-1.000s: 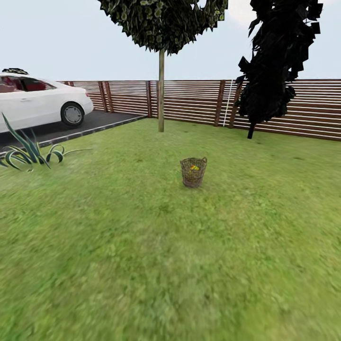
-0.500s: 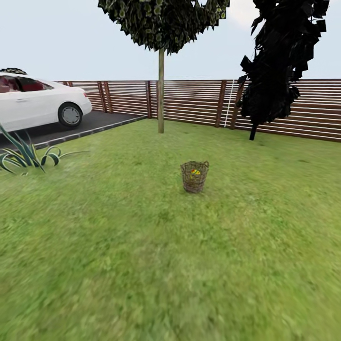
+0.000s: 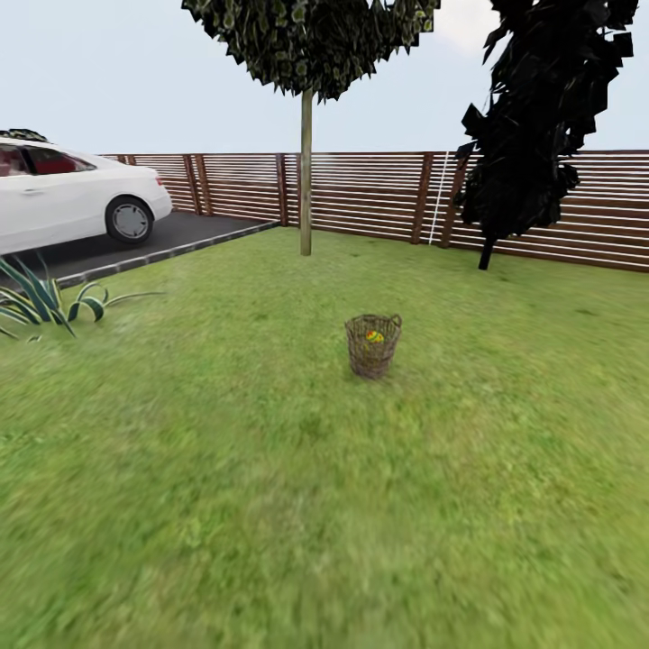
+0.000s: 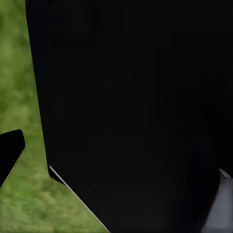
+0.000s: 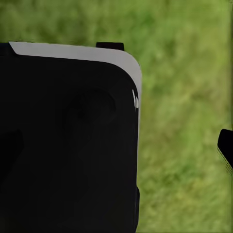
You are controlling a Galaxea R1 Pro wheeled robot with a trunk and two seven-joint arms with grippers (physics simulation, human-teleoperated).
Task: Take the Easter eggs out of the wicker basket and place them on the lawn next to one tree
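Note:
The wicker basket (image 3: 372, 345) stands upright on the lawn (image 3: 270, 469), some way ahead of me and slightly right of centre. Through its open weave and over its rim I see yellow Easter eggs (image 3: 374, 337) with a red spot; how many there are cannot be made out. Beyond it rises the tree (image 3: 306, 176), a slim pale trunk with a dark leafy crown. Both wrist views look down at grass past the robot's black body. A dark fingertip (image 4: 9, 151) of the left gripper and a dark fingertip (image 5: 225, 151) of the right gripper sit at the picture edges.
A white car (image 3: 68, 203) is parked on the dark driveway (image 3: 171, 236) at the far left, behind a stone kerb. A spiky striped plant (image 3: 41, 302) grows at the left. A black-leaved bush (image 3: 532, 126) stands at the right before the slatted wooden fence (image 3: 379, 194).
The whole head view has shifted: the camera has rolled forward, so the basket sits slightly lower and the plant and car slide left. Nothing on the lawn has moved.

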